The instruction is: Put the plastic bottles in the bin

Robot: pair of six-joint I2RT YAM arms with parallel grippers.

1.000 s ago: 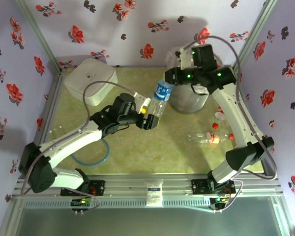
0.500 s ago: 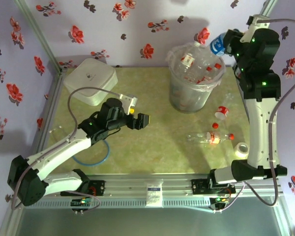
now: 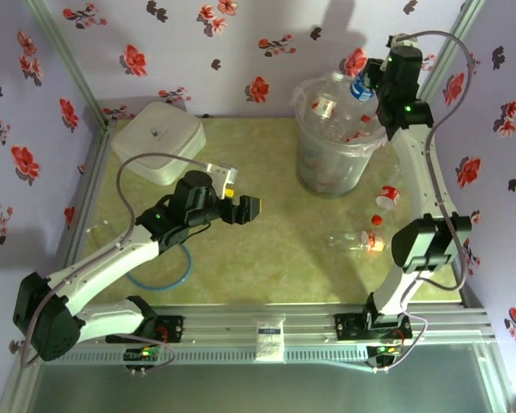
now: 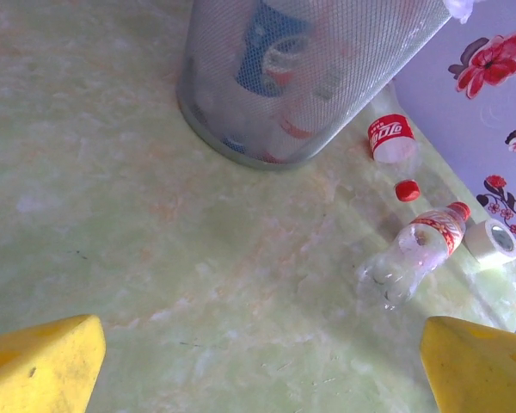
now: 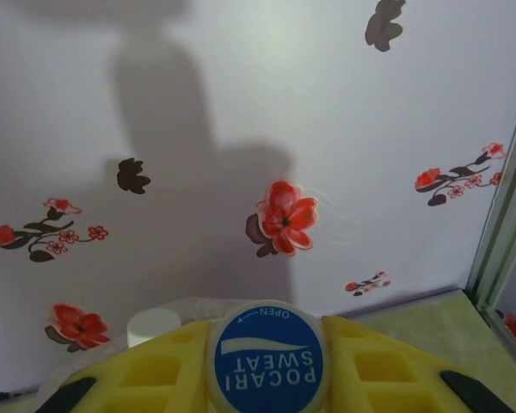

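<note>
Right gripper [image 3: 374, 79] is clamped on the Pocari Sweat bottle [image 5: 269, 357], up by the right rim of the bin [image 3: 327, 176]. Probably best to bring it fully over the opening before letting go. Left gripper [image 3: 246, 209] idles, fingers spread apart.

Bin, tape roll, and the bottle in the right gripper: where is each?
bin [image 3: 327, 176]: top external view, lower front wall.
tape roll [image 4: 476, 245]: left wrist view, white outer side.
blue-capped bottle [image 5: 268, 360]: right wrist view, middle of its blue cap.
</note>
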